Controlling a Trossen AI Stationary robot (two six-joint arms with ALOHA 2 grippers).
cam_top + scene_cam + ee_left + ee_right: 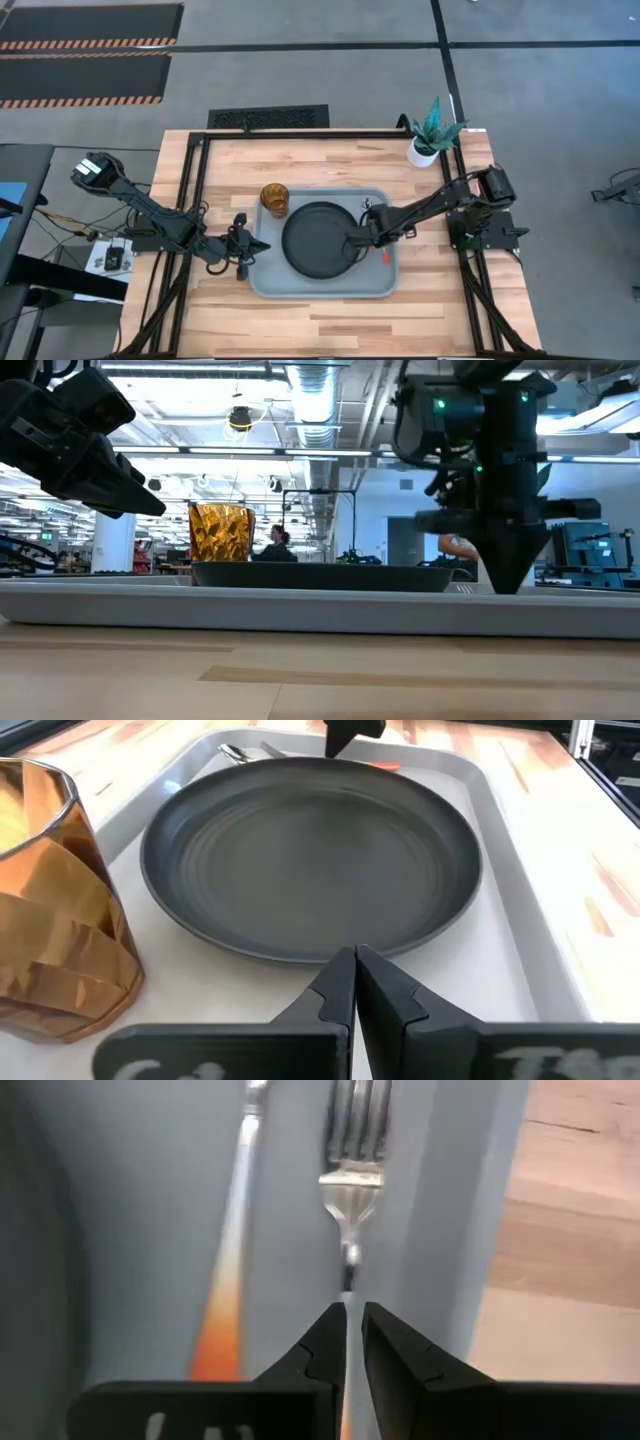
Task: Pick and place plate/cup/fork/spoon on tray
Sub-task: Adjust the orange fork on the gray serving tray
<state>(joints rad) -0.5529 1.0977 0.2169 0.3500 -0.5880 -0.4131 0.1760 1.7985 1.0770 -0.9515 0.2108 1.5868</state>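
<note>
From above: matte black plate [322,240] and ribbed amber cup [274,199] already on the grey-blue tray [262,282], right pincer [374,238] at the plate's 3 o'clock, left pincer [247,249] pressed together at the tray's 9 o'clock rim, wooden table [330,325]. From the right wrist: slightly open just over the thin handle of the silver fork [352,1140], spoon [235,1220] beside it, both inside the tray, so probably done placing the fork; next, moving on over the tray and closing.
</note>
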